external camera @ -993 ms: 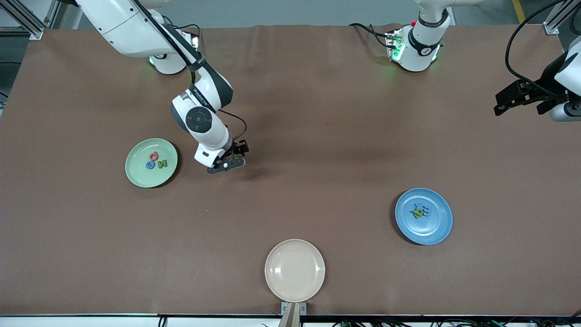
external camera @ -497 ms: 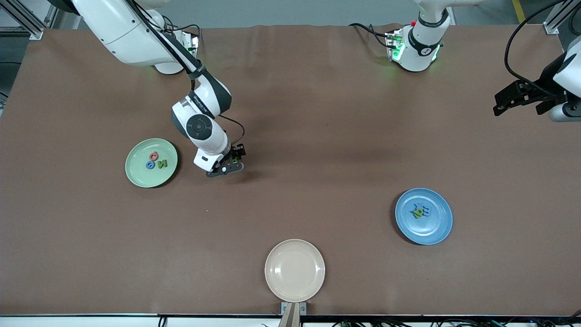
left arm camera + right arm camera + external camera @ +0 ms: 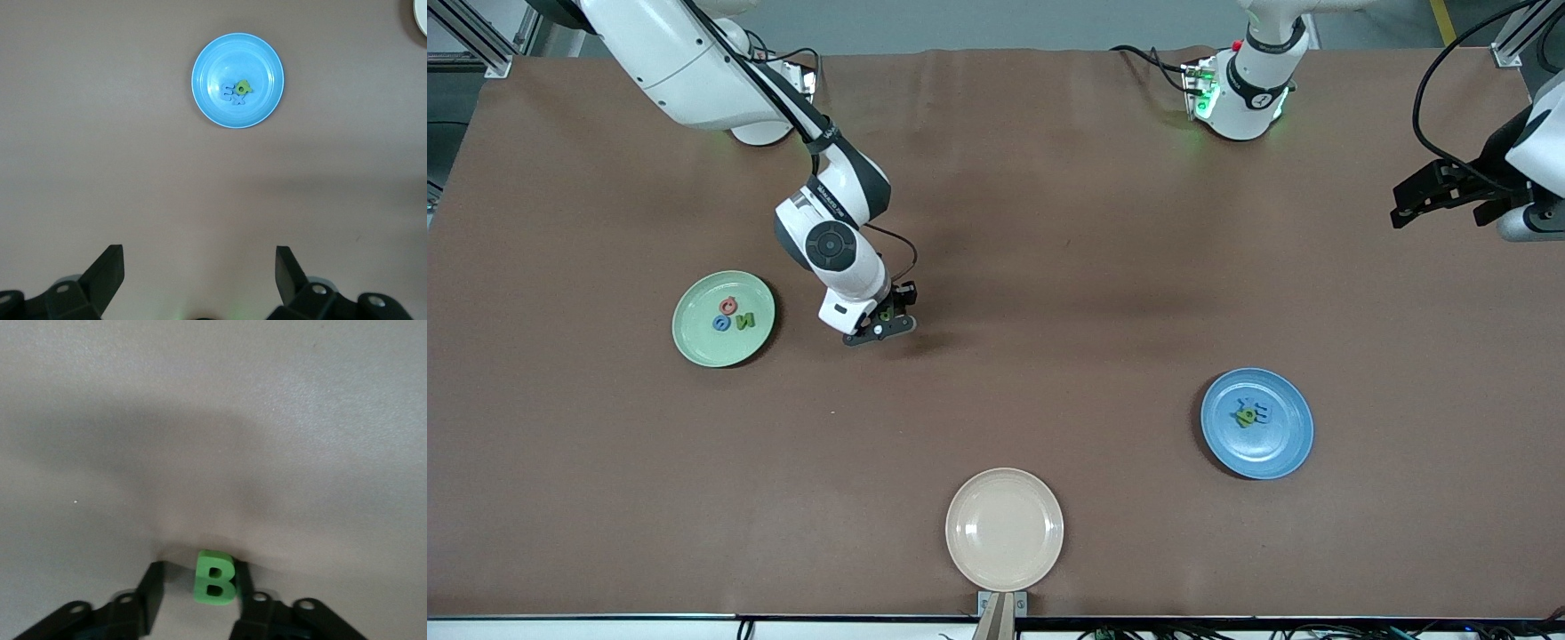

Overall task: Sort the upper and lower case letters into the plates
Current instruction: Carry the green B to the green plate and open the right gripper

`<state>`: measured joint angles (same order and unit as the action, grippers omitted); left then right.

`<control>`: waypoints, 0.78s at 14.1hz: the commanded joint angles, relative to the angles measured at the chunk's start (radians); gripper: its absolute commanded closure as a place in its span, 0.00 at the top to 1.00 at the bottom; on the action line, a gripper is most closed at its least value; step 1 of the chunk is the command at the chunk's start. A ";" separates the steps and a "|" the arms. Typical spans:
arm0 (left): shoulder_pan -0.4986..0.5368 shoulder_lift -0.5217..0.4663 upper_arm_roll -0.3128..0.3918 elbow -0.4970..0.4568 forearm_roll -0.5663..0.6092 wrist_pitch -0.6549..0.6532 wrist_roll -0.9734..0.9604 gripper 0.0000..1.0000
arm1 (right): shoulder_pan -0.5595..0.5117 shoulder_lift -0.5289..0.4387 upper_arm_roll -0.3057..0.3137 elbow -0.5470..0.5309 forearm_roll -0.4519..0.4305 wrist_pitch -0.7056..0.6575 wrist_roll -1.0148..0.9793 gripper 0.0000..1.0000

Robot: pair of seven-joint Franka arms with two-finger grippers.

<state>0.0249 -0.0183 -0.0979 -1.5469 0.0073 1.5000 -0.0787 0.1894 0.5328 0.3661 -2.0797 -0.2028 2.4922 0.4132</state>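
The right gripper point(image 3: 887, 318) has shifted slightly toward the left arm's end of the table since a second ago, and its jaws are narrowing around a small chunky green letter B point(image 3: 215, 577). One finger is touching the B; a thin gap shows at the other. Only the right wrist view shows the letter clearly.

The left gripper point(image 3: 200, 275) is waiting, jaws spread wide, high over bare table, behind the round blue plate point(image 3: 267, 60) holding letters.

The pale green plate point(image 3: 694, 342), beside the right gripper, is holding three letters. A beige plate point(image 3: 1005, 560) is lying nearest the camera.
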 commanded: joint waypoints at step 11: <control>0.010 -0.014 -0.003 -0.012 -0.015 0.008 0.022 1.00 | -0.117 -0.129 -0.004 0.006 -0.032 -0.214 -0.172 0.08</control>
<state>0.0270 -0.0184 -0.0978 -1.5474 0.0073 1.5000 -0.0787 0.1511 0.5050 0.3516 -2.0506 -0.2202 2.3709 0.3404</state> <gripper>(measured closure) 0.000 0.718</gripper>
